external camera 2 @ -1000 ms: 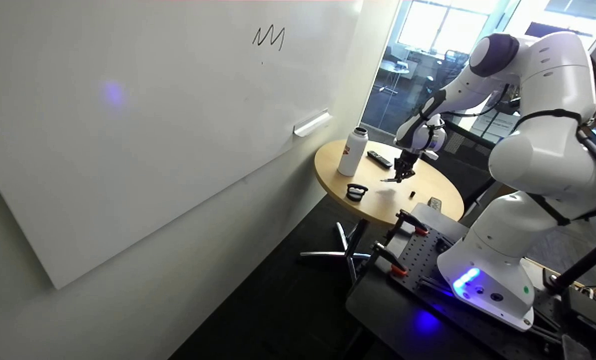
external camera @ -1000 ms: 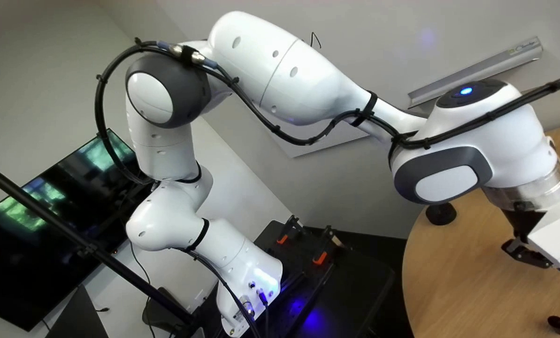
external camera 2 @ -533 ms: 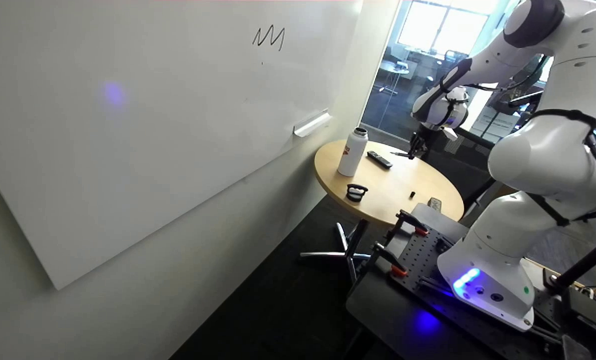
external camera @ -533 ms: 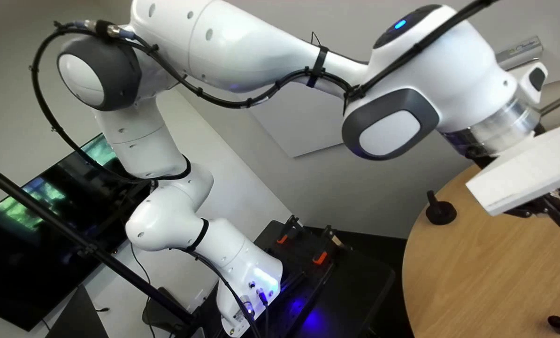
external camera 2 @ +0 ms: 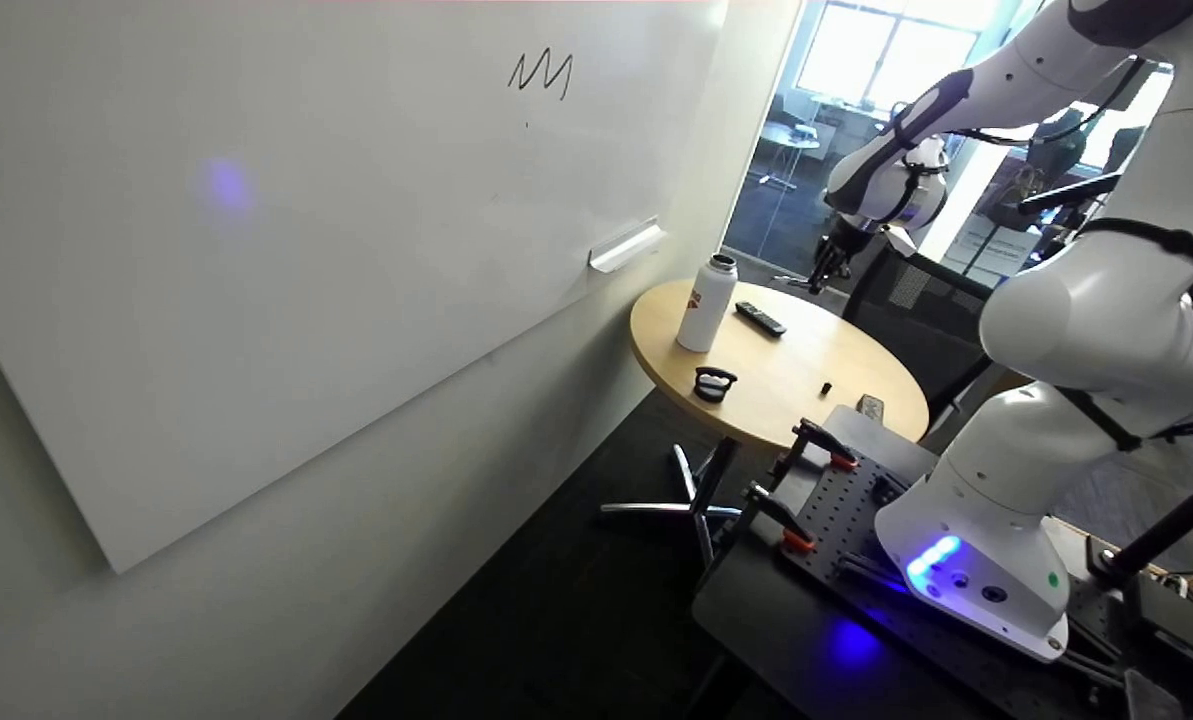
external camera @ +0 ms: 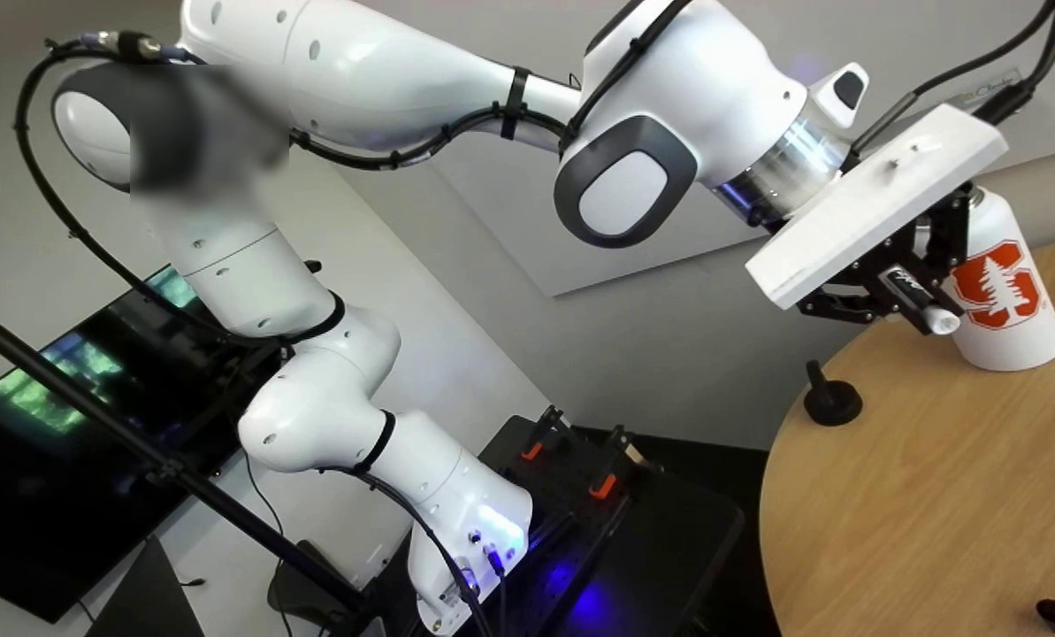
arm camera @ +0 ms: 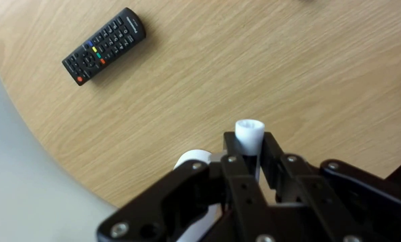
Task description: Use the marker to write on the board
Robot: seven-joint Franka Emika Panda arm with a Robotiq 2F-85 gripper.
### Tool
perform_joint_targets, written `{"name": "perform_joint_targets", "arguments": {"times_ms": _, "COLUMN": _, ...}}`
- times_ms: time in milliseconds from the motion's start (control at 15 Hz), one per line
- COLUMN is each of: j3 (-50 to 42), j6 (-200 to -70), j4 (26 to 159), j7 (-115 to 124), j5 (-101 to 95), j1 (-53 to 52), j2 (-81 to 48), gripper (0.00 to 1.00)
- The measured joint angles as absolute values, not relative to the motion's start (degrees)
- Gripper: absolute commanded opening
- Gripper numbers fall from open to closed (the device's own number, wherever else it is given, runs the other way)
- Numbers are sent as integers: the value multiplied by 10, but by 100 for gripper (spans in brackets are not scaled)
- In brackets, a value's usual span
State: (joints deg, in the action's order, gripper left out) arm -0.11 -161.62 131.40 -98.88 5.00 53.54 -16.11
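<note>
1. The end effector (arm camera: 249,144) is pinching the marker (arm camera: 249,134); its fingers (arm camera: 230,144) are almost meeting, with just the marker squeezed between them.
2. The marker is hanging in the air by the table (external camera 2: 806,370), well apart from the board (external camera 2: 356,250).
3. This is looking like the carrying part; the marker is not writing yet.
4. The arm (external camera 2: 1056,310) should be going around the white bottle (external camera: 1005,292), which is standing near the end effector and could be getting knocked over.
5. At the board, the marker should be pressing softly, because hard pushing may be making it twist or slip.
6. A black squiggle (external camera 2: 535,69) is showing high on the board, so a bare spot would be making new lines easier to see.
7. A white strip (external camera 2: 624,248) is sticking out by the board's low edge, so the arm should be missing that too.
8. A remote (arm camera: 104,47), what looks like a black lid (external camera: 832,405) and a small black cap (external camera: 1054,610) are sitting on the table.
</note>
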Motion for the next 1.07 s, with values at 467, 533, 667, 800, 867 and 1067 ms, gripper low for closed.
{"name": "perform_joint_targets", "arguments": {"times_ms": 467, "j3": 20, "j6": -1570, "j4": 1315, "j7": -1049, "j5": 132, "j1": 538, "j2": -154, "gripper": 9}}
{"name": "perform_joint_targets", "arguments": {"times_ms": 533, "j3": 33, "j6": -1529, "j4": 1309, "j7": -1081, "j5": 172, "j1": 540, "j2": -147, "gripper": 9}}
{"name": "perform_joint_targets", "arguments": {"times_ms": 667, "j3": 42, "j6": -1441, "j4": 1293, "j7": -1129, "j5": 244, "j1": 532, "j2": -122, "gripper": 9}}
{"name": "perform_joint_targets", "arguments": {"times_ms": 800, "j3": 30, "j6": -1392, "j4": 1284, "j7": -1138, "j5": 288, "j1": 508, "j2": -86, "gripper": 9}}
{"name": "perform_joint_targets", "arguments": {"times_ms": 867, "j3": 18, "j6": -1385, "j4": 1282, "j7": -1137, "j5": 302, "j1": 492, "j2": -68, "gripper": 9}}
{"name": "perform_joint_targets", "arguments": {"times_ms": 1067, "j3": -23, "j6": -1400, "j4": 1285, "j7": -1100, "j5": 306, "j1": 422, "j2": -13, "gripper": 9}}
